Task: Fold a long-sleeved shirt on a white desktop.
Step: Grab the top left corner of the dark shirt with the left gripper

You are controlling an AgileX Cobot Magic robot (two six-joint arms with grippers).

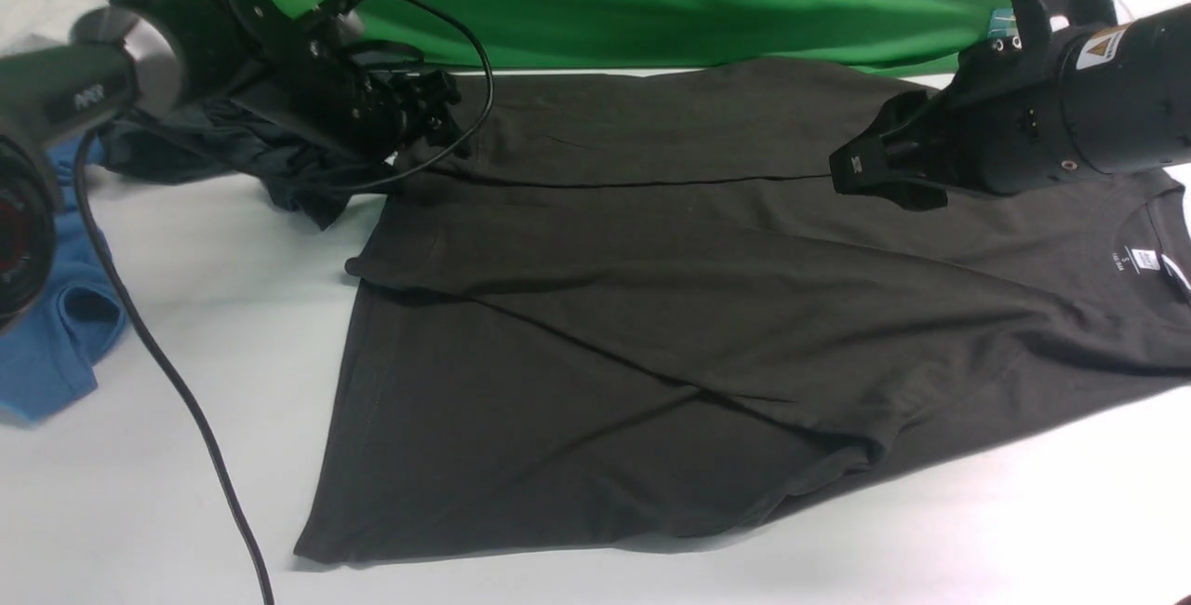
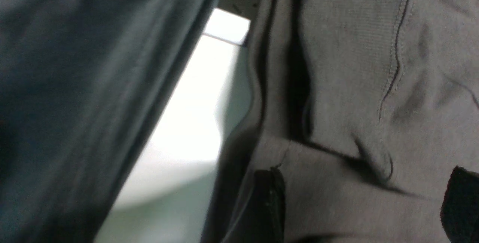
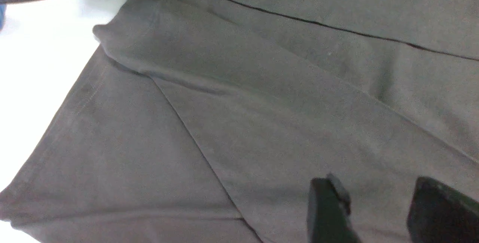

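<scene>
The long-sleeved shirt (image 1: 651, 307) lies spread flat on the white desktop (image 1: 186, 512), very dark, with one sleeve folded slantwise over its body. Its round neck with the small white label (image 1: 1144, 261) is at the right. My left gripper (image 1: 437, 112) is low at the shirt's far left corner. In the left wrist view this gripper (image 2: 365, 202) is open, its fingertips (image 2: 270, 198) wide apart over the shirt's fabric (image 2: 355, 86). My right gripper (image 1: 875, 172) hovers over the far right part near the shoulder. It (image 3: 381, 209) is open, with only flat fabric (image 3: 262, 104) below.
A crumpled dark grey-green garment (image 1: 233, 149) lies under the left arm, and a blue garment (image 1: 46, 344) lies at the left edge. A black cable (image 1: 186, 400) trails over the desktop. A green backdrop (image 1: 605, 0) hangs behind. A silver hatch frame (image 2: 235, 5) shows beside the shirt.
</scene>
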